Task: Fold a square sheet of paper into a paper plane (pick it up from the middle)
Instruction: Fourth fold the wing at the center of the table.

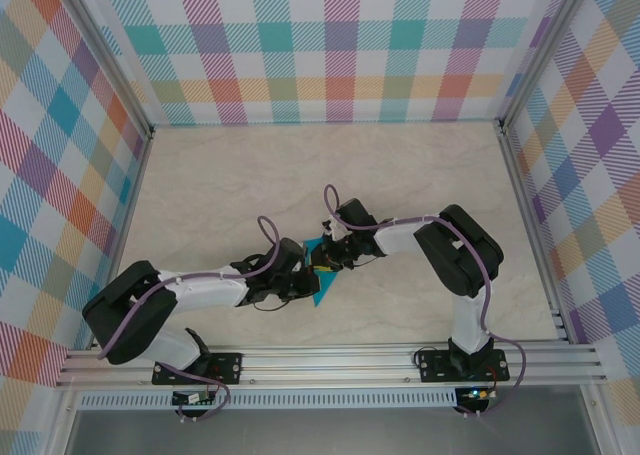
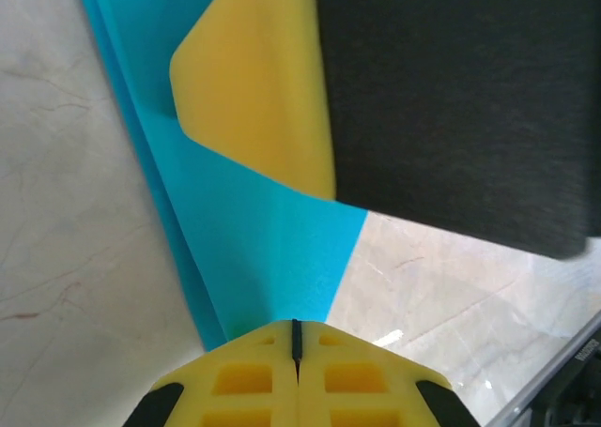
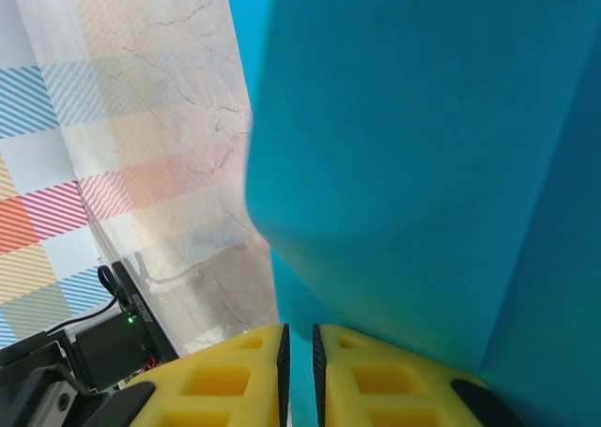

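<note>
- Nearest the viewer, an aluminium rail [image 1: 330, 360] is seen along the near edge of the table [image 1: 230, 185], and the bases of both arms are bolted to it.
- From those bases, the left arm [image 1: 200, 295] and right arm [image 1: 455, 250] are bent inward so that their tips are brought together near the middle of the table.
- A folded teal paper [image 1: 319, 293] is between the two tips. From above it is seen as a narrow strip with a pointed near end.
- The left pincer [image 2: 296, 326] is closed completely. Its yellow fingers are pressed together and an edge of the teal paper [image 2: 254, 249] is clamped in the seam between them.
- In the left wrist view, several layers are shown along one edge of the paper. A yellow finger [image 2: 254, 80] of the other arm is laid against the sheet, with its black body beside it.
- The right pincer [image 3: 299, 331] is slightly open, and the teal paper [image 3: 423, 164] is seen in that gap, rising from it as a broad flat face.
- Pale marbled table surface [image 3: 160, 89] is seen beyond the paper.
- Farthest off, the table is enclosed by walls [image 1: 340, 45] covered in a pastel chequered pattern.
</note>
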`<state>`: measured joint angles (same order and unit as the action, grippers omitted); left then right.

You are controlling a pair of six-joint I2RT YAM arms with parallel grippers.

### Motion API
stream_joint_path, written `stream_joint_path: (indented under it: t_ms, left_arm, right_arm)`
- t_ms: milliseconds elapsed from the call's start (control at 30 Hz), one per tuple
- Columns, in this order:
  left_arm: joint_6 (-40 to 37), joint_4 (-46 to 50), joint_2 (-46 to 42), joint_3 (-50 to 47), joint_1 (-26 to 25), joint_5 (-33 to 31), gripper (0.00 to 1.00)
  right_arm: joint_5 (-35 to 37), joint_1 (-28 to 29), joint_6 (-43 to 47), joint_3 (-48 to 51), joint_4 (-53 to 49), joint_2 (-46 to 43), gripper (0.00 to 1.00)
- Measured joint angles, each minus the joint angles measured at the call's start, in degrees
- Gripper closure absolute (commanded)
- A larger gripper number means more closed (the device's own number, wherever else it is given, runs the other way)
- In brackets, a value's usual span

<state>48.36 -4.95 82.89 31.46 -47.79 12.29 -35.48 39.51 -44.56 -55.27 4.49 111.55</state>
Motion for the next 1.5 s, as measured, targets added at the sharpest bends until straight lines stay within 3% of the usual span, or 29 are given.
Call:
stream_joint_path:
  t_ms: [400,933,1100,1500]
  left_arm:
    - [-0.2,0.8,2.7,0.3,0.0,-0.4,1.0]
    - [-0.2,0.3,1.6,-1.0,-0.2,-1.0,1.0]
    - [-0.2,0.3,1.6,-1.0,-0.2,-1.0,1.0]
    - [-0.2,0.3,1.6,-1.0,-0.2,-1.0,1.0]
  right_arm:
    - [0.1,0.0,0.0,-0.1,-0.2,-0.1,0.82]
    - [6.5,-1.3,1.6,-2.8,-10.8,-5.3,0.82]
    - [5.6,-1.5,1.8,-2.2,-9.7,-8.3,0.82]
    - [3.3,-0.3,2.1,-1.6,-8.9,-5.7,0.82]
